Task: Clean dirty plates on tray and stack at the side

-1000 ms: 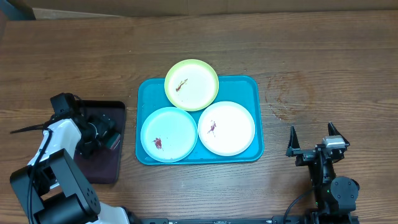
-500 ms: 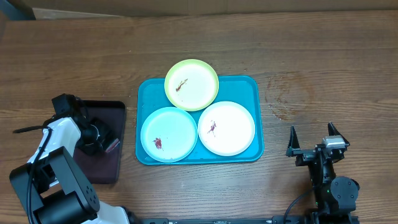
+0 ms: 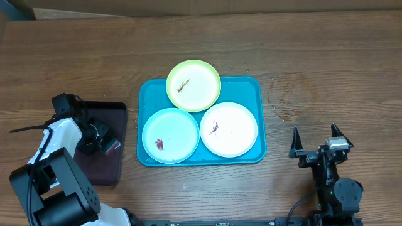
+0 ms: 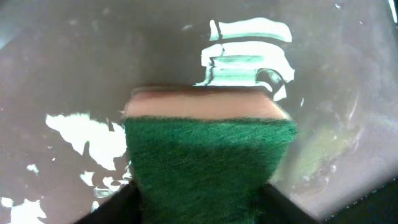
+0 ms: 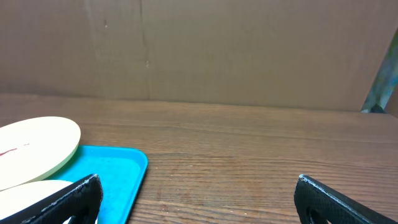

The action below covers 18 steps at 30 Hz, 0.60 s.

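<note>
Left gripper (image 4: 199, 202) pinches the green sponge (image 4: 211, 149) at the dark tray (image 3: 103, 169) — a shallow hold could slip mid-carry. Right gripper (image 3: 315, 132) gapes, idle; smeared plates (image 3: 170, 135) sit on the turquoise tray (image 3: 251, 85), centre.

I found the turquoise tray (image 3: 246, 88) crowded. The yellow-green plate (image 3: 193, 85), light blue plate (image 3: 170, 135) and white plate (image 3: 228, 129) sat edge to edge, and the yellow-green one overhung the far rim. A claw could reach them only from above, not between them. The desk (image 3: 326, 63) lay bare to the right of the tray and along the far side. My right claw (image 3: 314, 135), jaws spread, had an unobstructed run to the tray's right rim. On the left, the dark tray (image 3: 103, 166) lay just beside the turquoise one, with only a narrow strip between them. My left claw (image 3: 103, 139) sat low over the dark tray, pinching a green sponge (image 4: 211, 155).
</note>
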### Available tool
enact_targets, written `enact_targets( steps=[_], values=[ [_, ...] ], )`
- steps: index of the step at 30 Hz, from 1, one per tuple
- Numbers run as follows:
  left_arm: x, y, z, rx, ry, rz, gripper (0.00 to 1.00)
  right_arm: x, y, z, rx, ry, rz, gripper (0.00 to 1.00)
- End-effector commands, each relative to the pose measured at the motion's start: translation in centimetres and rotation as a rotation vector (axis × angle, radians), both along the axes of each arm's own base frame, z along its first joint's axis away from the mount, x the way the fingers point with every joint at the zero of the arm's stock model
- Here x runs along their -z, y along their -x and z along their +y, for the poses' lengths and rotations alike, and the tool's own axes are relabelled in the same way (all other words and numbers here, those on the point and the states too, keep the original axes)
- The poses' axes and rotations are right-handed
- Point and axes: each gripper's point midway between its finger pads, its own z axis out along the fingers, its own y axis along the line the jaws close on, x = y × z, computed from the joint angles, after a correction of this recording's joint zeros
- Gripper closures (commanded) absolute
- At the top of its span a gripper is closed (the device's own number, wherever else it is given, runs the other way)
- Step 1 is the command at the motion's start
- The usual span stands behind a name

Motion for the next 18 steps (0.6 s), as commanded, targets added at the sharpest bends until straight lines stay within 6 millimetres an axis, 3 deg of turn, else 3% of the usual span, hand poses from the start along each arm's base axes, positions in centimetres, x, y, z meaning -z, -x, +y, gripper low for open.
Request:
enact_targets(
  steps=[1, 5, 8, 9, 10, 12, 18],
  values=[
    [0.16, -0.26, 0.58, -0.002, -0.024, 0.006, 0.67, 0.17, -0.01, 0.12, -0.005, 0.001, -0.004, 0.0],
    [0.13, -0.4, 0.66, -0.003, -0.027, 0.0, 0.89, 0.17, -0.01, 0.12, -0.005, 0.001, -0.004, 0.0],
    [0.12, -0.45, 0.68, -0.003, -0.028, -0.002, 0.88, 0.17, -0.01, 0.12, -0.005, 0.001, -0.004, 0.0],
    [0.12, -0.44, 0.69, -0.003, -0.029, -0.002, 0.78, 0.17, -0.01, 0.12, -0.005, 0.001, -0.004, 0.0],
    [0.12, -0.42, 0.73, -0.003, -0.031, -0.001, 0.6, 0.17, -0.01, 0.12, -0.005, 0.001, -0.004, 0.0],
    [0.12, -0.39, 0.79, -0.004, -0.035, 0.001, 0.02, 0.17, -0.01, 0.12, -0.005, 0.001, -0.004, 0.0],
    [0.11, -0.4, 0.86, -0.005, -0.038, 0.001, 0.01, 0.17, -0.01, 0.12, -0.005, 0.001, -0.004, 0.0]
  ],
)
